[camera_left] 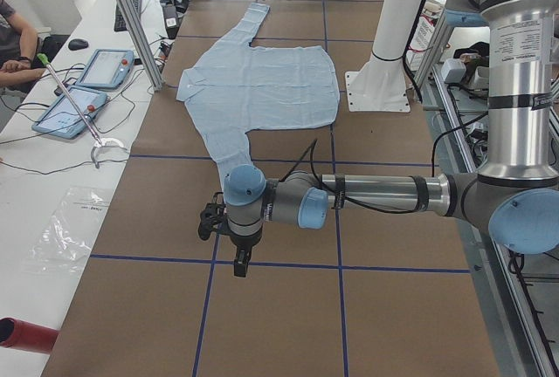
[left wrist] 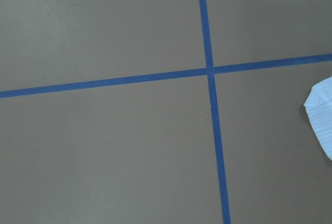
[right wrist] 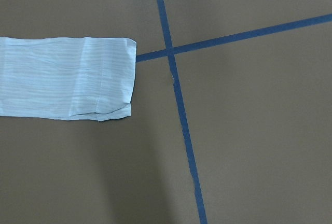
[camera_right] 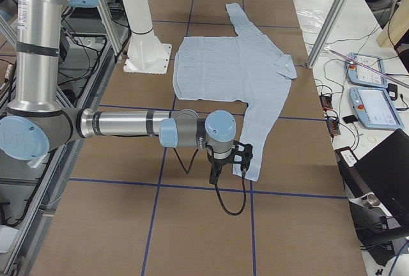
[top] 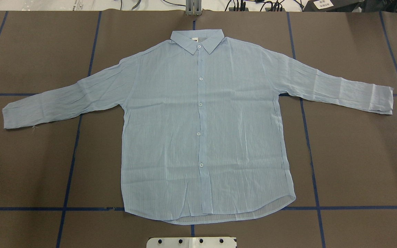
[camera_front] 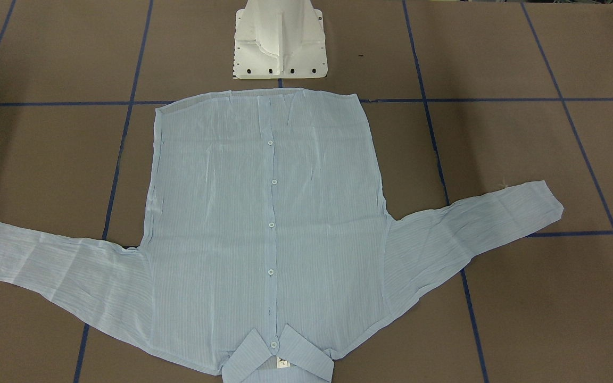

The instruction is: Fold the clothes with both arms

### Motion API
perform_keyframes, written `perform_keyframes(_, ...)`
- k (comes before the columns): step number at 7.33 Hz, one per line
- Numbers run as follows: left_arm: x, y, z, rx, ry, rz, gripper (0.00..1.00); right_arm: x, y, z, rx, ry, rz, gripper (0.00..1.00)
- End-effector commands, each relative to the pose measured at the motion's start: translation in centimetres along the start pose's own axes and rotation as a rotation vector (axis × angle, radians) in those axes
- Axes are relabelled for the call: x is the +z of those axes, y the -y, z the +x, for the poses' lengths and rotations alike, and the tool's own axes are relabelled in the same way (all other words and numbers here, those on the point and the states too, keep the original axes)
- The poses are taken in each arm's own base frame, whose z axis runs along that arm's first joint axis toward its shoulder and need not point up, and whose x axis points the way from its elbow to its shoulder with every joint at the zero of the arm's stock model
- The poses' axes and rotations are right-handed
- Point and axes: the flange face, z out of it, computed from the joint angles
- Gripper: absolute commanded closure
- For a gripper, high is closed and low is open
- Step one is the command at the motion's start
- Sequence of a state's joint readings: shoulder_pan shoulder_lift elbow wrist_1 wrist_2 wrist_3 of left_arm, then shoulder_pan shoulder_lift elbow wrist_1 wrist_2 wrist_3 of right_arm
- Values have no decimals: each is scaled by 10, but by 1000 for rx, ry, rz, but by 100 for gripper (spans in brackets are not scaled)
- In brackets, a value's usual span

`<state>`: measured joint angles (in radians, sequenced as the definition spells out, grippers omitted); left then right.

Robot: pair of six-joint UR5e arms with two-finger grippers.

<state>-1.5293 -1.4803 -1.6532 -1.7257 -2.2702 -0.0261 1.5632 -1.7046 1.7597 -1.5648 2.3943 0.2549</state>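
Note:
The light blue striped shirt (top: 202,131) lies flat and buttoned, front up, on the brown table, both sleeves spread out. Its collar (top: 197,38) points away from the robot base. The shirt (camera_front: 269,223) fills the middle of the front-facing view. My left gripper (camera_left: 210,218) hangs above the table near the left sleeve's cuff (left wrist: 321,115); I cannot tell whether it is open or shut. My right gripper (camera_right: 243,154) hovers over the right sleeve's cuff (right wrist: 78,79); its state I cannot tell either. No fingers show in the wrist views.
Blue tape lines (top: 71,165) grid the brown table. The white pedestal base (camera_front: 280,40) stands behind the shirt's hem. Tablets (camera_left: 87,89), cables and a person's arm (camera_left: 17,54) are at a side bench. Aluminium posts (camera_right: 332,14) stand along the table edge.

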Motion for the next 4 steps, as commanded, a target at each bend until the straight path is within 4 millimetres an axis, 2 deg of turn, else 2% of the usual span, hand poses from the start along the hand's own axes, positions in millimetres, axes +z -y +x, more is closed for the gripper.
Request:
perform_keyframes(1,0,0,0,0,0,0,1,-4,3,-6,-8,5,12,0)
perform_keyframes(3,-1,1,1,6,0,7,0,-4,3,-5,-4,6,10,0)
perform_keyframes(4,-4,8,5,16,-1,20,1,-4,3,-5,-9,3,12,0)
